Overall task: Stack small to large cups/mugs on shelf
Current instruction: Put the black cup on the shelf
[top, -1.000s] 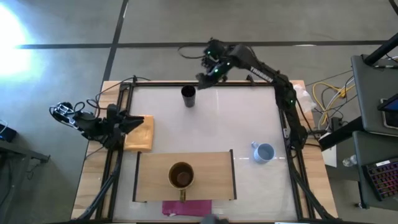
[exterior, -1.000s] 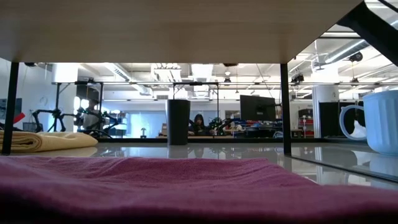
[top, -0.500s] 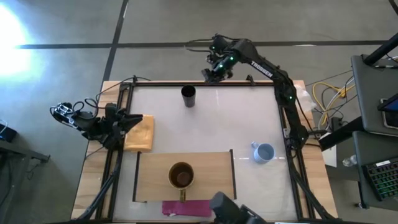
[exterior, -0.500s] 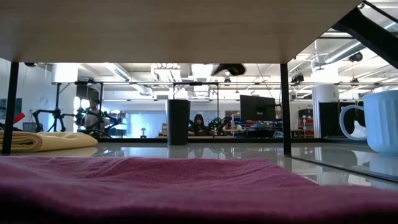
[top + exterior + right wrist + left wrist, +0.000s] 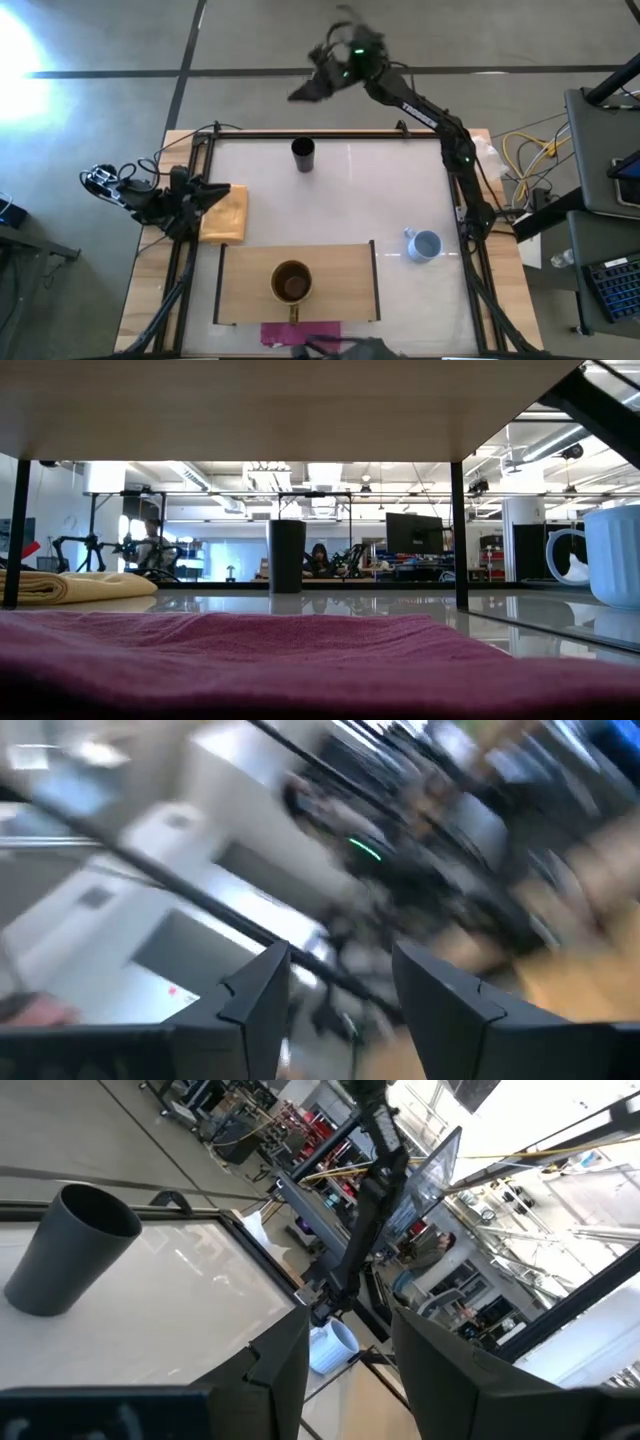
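A narrow black cup [image 5: 303, 155] stands upright on the white table top near its far edge; the low view also shows this black cup [image 5: 287, 555]. The brown mug [image 5: 291, 283] stands on the light-wood shelf [image 5: 340, 270] at the near edge, handle toward the near side. On the table to the shelf's right stands the pale blue mug [image 5: 425, 244]. My right gripper [image 5: 304, 90] is raised beyond the far edge, level and open [image 5: 340, 1010], nothing between its fingers. At the left edge my left gripper [image 5: 212, 194] waits open [image 5: 350, 1370].
A folded yellow cloth [image 5: 226, 213] lies at the left edge under my left gripper. A magenta cloth [image 5: 300, 332] lies before the shelf. Thin dark legs [image 5: 458, 530] carry the shelf board. The white top between the black cup and the shelf is bare.
My right gripper has risen from just beyond the black cup and swung out past the table's far edge, toward the left, tipping from pointing down to level while rolling. The cups and my left arm have kept still.
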Controlling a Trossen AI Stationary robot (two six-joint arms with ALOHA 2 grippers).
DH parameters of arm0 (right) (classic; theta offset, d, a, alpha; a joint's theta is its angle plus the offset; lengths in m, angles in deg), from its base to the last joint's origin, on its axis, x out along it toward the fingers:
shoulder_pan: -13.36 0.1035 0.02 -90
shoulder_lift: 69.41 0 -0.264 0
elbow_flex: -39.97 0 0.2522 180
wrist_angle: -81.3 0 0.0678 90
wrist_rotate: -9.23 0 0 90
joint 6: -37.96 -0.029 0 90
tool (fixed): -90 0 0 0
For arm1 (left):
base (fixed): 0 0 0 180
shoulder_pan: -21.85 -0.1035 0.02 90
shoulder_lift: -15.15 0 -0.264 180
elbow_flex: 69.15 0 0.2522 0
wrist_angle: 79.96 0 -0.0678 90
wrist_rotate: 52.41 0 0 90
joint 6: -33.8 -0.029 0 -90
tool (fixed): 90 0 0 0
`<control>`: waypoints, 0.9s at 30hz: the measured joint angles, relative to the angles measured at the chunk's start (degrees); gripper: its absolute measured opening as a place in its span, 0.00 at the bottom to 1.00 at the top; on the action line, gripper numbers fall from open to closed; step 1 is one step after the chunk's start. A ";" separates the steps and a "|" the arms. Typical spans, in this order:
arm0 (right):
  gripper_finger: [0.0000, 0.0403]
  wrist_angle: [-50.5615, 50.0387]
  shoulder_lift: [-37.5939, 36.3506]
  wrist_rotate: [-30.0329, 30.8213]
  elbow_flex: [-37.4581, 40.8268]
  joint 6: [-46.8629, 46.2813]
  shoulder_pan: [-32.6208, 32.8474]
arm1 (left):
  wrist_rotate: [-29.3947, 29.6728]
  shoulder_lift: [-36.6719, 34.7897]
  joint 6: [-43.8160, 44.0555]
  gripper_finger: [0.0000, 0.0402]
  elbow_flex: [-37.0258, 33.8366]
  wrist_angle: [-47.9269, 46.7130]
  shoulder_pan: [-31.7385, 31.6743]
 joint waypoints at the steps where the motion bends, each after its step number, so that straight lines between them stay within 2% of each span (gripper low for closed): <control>1: 0.43 6.56 -0.47 1.50 -0.10 -3.31 0.13 | 0.16 0.21 0.00 0.32 0.00 -0.02 0.02; 3: 0.42 13.02 -1.43 4.97 -0.18 -6.91 -0.02 | 0.21 0.55 0.00 0.32 0.00 -0.07 0.02; 5: 0.42 10.15 -2.47 8.96 -0.18 -5.91 -0.57 | 0.22 0.56 -0.01 0.32 0.00 -0.07 0.02; 12: 0.42 -25.95 -5.91 23.51 0.00 20.55 -3.07 | 0.39 0.01 -0.04 0.32 0.00 -0.08 0.02; 16: 0.42 -38.31 -6.64 33.55 0.00 28.31 -5.46 | 0.37 0.03 -0.07 0.32 0.00 -0.17 0.02; 22: 0.42 -50.53 -4.82 36.60 -0.02 29.89 -7.64 | 0.38 0.02 -0.09 0.32 0.00 -0.20 0.00; 27: 0.42 -57.45 -1.64 37.60 0.11 34.63 -5.94 | 0.66 -0.20 -0.11 0.32 0.02 -0.26 0.02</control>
